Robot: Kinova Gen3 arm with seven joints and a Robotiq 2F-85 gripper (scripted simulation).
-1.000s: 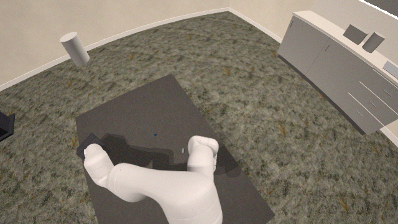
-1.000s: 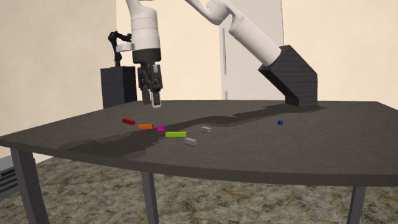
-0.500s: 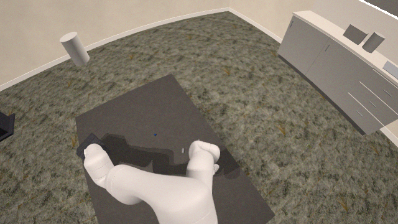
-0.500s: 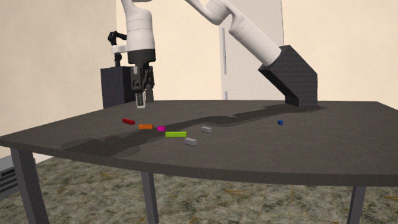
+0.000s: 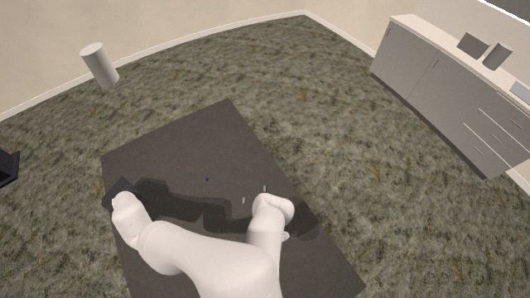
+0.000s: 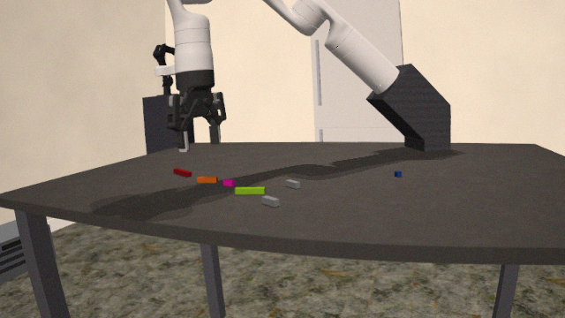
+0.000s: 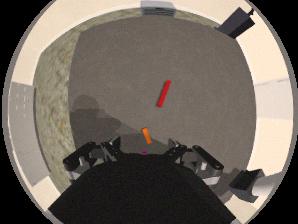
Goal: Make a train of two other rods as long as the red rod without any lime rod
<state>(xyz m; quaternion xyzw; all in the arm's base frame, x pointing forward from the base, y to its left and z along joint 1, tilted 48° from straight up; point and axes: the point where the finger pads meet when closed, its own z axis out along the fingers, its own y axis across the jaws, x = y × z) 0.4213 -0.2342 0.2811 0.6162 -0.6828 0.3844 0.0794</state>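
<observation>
The jaws (image 6: 199, 142) stand wide and empty above the table (image 6: 344, 212) (image 7: 200, 60) (image 5: 199, 141); the orange rod (image 6: 207, 180) (image 7: 146, 136) lies left of centre in the exterior frame, 2 grey rods (image 6: 292, 184) (image 6: 270, 201) near its middle. To pair 4 with 3, best centre over the orange rod, fingers across its long sides, and descend straight, sparing the magenta rod (image 6: 229, 183) (image 7: 144, 153). No writing is readable.

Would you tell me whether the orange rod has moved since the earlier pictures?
No; the orange rod lies in the same place on the tabletop.
</observation>
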